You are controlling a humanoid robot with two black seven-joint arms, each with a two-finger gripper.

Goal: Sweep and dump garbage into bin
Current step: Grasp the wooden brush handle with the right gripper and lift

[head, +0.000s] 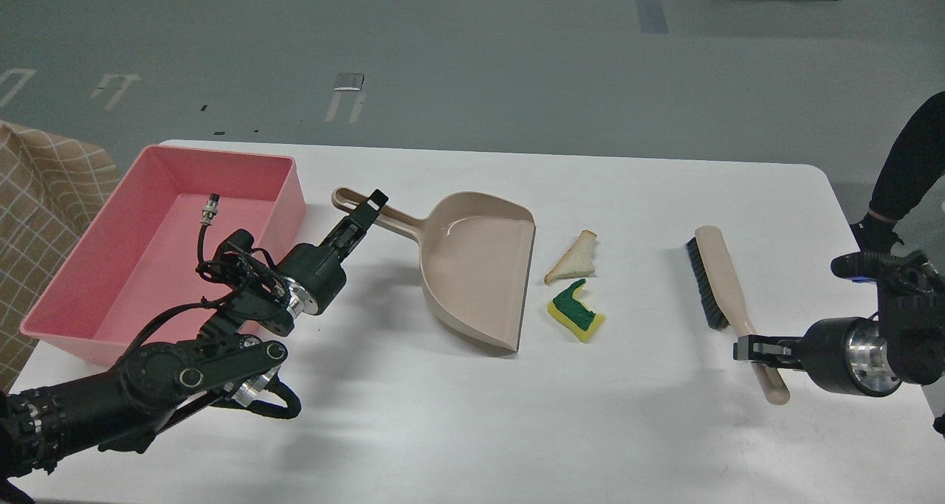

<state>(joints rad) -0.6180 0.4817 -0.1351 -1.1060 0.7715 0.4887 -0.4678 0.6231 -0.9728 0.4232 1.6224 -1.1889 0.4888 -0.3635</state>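
The white bread slice (572, 262) and the yellow sponge with green top (577, 312) lie on the white table just right of the beige dustpan's (476, 268) open mouth. The pink bin (291, 194) stands at the table's left end. My left gripper (367, 212) is shut on the dustpan's long handle, between the pan and the bin. A beige hand brush (720, 275) with black bristles lies to the right of the scraps. My right gripper (749, 349) is shut on the brush's handle near its lower end.
A cable with a metal plug (210, 209) on my left arm stands in front of the bin. A checked cloth (37, 194) is beyond the table's left edge. A person's dark arm (904, 172) is at the far right. The table's (472, 430) front shows bare white.
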